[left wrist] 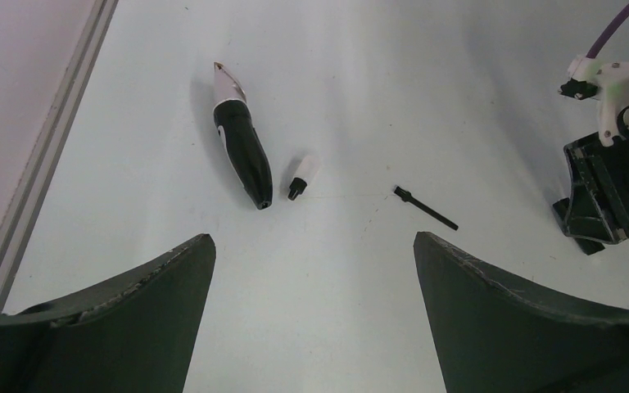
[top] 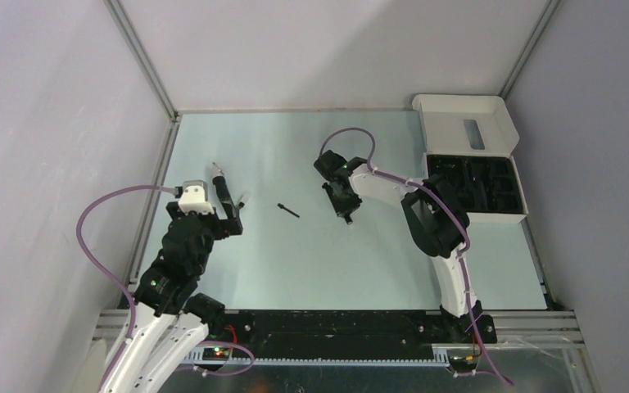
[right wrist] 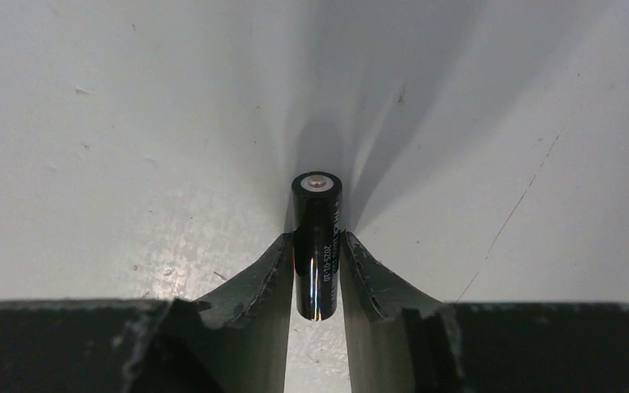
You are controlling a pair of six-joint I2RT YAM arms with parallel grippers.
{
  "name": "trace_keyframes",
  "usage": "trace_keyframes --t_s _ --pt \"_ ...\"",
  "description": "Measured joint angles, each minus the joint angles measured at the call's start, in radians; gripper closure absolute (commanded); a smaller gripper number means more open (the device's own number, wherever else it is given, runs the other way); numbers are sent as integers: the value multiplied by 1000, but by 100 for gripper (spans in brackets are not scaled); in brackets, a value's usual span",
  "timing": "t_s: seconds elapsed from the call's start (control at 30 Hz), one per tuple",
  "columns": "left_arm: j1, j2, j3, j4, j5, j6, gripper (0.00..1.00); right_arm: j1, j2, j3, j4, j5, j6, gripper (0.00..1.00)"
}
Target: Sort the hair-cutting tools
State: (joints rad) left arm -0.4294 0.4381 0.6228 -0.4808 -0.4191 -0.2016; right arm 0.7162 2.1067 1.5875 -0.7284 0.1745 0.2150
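Observation:
The tapered black trimmer body (left wrist: 242, 151) with its silver tip lies on the table at the left, also seen from above (top: 223, 190). A small black-and-white cap piece (left wrist: 301, 176) rests beside it. A thin black stick (left wrist: 426, 209) lies further right (top: 288, 210). My left gripper (left wrist: 313, 237) hangs wide open and empty just short of these pieces (top: 205, 219). A short black cylinder (right wrist: 318, 221) lies on the table between the fingertips of my right gripper (right wrist: 319, 241); the jaws stand close on both sides, with a thin gap on the right.
An open white box (top: 514, 214) with a black moulded insert stands at the right edge, its lid (top: 459, 110) folded back toward the far wall. The right arm's gripper (left wrist: 610, 188) shows at the right of the left wrist view. Grey walls close in three sides.

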Motion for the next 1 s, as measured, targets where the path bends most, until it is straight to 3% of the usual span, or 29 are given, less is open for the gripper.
trace_keyframes --t_s 0.13,0.27,0.4,0.7,1.0 --pt "0 0 0 0 4 0 2 -5 18 23 -37 -8 -5 66" --pt "0 0 0 0 5 0 2 -13 39 59 -68 -15 -9 87" --pt "0 -1 0 0 5 0 2 -22 40 64 -77 -20 -15 95" --pt "0 -6 0 0 5 0 2 -97 -66 62 -126 -16 -58 97" --pt "0 -23 0 0 5 0 2 -344 -275 72 -162 125 -147 100"
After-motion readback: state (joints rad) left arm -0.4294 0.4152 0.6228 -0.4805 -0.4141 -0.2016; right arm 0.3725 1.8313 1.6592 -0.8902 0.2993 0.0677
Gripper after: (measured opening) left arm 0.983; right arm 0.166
